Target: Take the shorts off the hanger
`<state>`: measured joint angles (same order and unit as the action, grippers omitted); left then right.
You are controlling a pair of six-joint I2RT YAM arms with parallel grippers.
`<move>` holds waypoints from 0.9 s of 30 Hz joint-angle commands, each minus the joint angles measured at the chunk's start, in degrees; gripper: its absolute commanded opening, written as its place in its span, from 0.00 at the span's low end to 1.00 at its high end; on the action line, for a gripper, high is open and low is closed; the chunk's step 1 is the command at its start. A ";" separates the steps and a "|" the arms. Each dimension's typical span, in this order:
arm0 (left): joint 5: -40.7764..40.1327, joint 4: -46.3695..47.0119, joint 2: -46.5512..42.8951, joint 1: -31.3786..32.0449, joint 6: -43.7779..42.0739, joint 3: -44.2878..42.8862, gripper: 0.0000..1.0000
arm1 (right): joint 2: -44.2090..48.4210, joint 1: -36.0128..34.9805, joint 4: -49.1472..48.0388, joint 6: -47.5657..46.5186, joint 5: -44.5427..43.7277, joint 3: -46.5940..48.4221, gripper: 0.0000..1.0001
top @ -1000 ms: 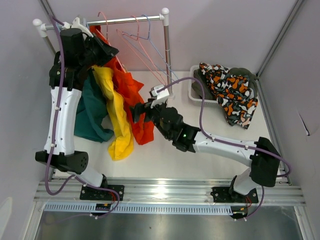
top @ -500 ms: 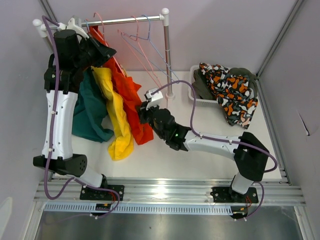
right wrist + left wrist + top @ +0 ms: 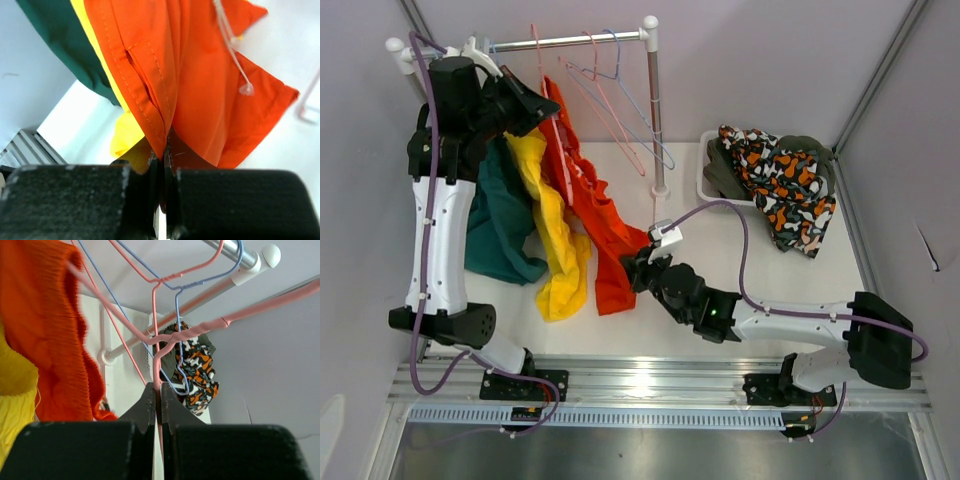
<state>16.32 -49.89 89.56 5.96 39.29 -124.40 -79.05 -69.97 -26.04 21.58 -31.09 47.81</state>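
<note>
Currently right claw (image 3: 164,150) is pinched shut on the side of the red-orange shorts (image 3: 200,75), near the pocket; left claw (image 3: 159,392) is clamped on the pink hanger (image 3: 192,331) wire. Best approach, I judge: a steady pull down and nearward while the left holds the wire firm. The shorts run diagonally, waist at the hanger, side at my right claw, well above the counter (image 3: 790,275).

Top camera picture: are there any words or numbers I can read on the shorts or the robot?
None can be read in any view. The patterned shorts show only orange, black and white blobs, not letters. The red-orange shorts in the right pincer and the pink hanger in the left pincer are plain.
</note>
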 commanded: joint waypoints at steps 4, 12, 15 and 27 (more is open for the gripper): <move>4.50 14.02 -2.71 -1.47 0.17 7.14 0.00 | -1.01 1.32 1.00 -0.04 -5.21 1.92 0.00; 13.56 15.44 -12.38 -1.30 1.23 26.21 0.00 | -14.72 11.52 1.08 -6.37 5.50 25.64 0.00; 15.32 15.17 -14.93 -1.30 1.76 29.64 0.00 | -20.42 14.33 3.97 -7.78 8.58 36.54 0.00; 6.37 11.13 -9.68 -1.39 -2.64 18.15 0.00 | -1.22 7.58 8.28 0.04 1.84 14.54 0.00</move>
<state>26.00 -39.33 77.87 5.06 38.59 -101.54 -88.01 -58.81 -16.29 19.03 -24.71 68.38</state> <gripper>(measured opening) 0.023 0.022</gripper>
